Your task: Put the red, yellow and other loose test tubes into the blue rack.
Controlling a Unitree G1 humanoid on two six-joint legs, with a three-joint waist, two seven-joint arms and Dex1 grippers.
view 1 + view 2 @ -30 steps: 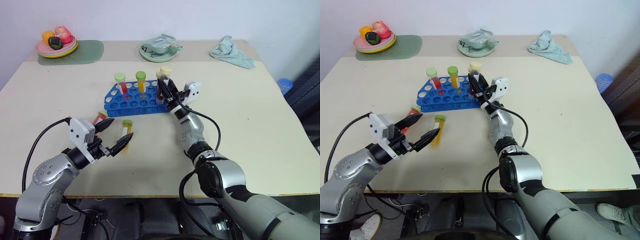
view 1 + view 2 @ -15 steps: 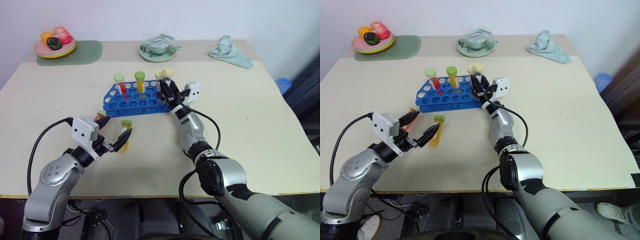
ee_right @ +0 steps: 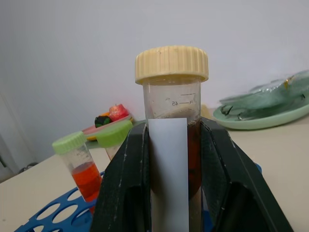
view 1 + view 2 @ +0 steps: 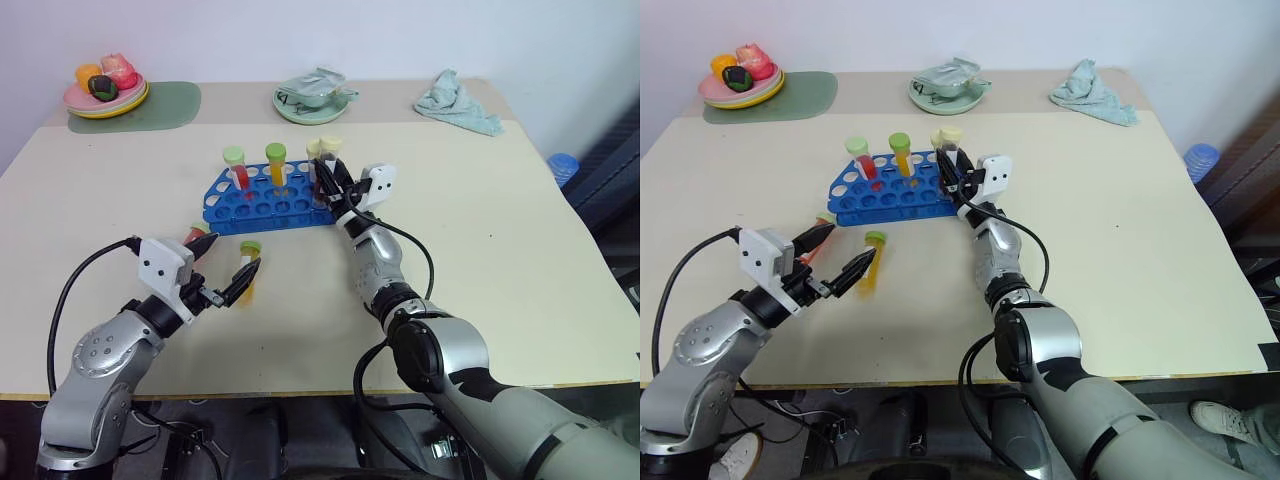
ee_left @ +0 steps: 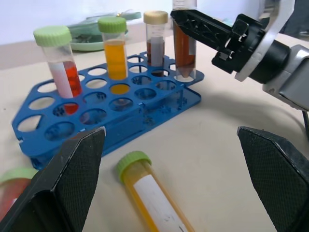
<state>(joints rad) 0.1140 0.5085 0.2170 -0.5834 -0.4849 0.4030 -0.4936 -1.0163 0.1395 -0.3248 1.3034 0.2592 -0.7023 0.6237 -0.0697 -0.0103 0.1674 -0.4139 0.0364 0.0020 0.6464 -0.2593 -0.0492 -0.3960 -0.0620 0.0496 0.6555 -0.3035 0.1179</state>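
Brown tube point(image 3: 170, 145) upright between right jaws.

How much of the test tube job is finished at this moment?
Done: a red tube, a yellow tube and a brown tube stand in the blue rack. In hand: the right pincer grips a dark brown tube at the rack's corner hole. Left: a yellow tube and a red tube lie by the open left pincer.

The red-filled clear plastic tube with a green cap point(image 5: 12, 191) by my left pincer is cut off at the frame's edge. My right fingers point(image 3: 125, 179) hide the sides of the brown-filled, cream-capped tube point(image 3: 171, 121).
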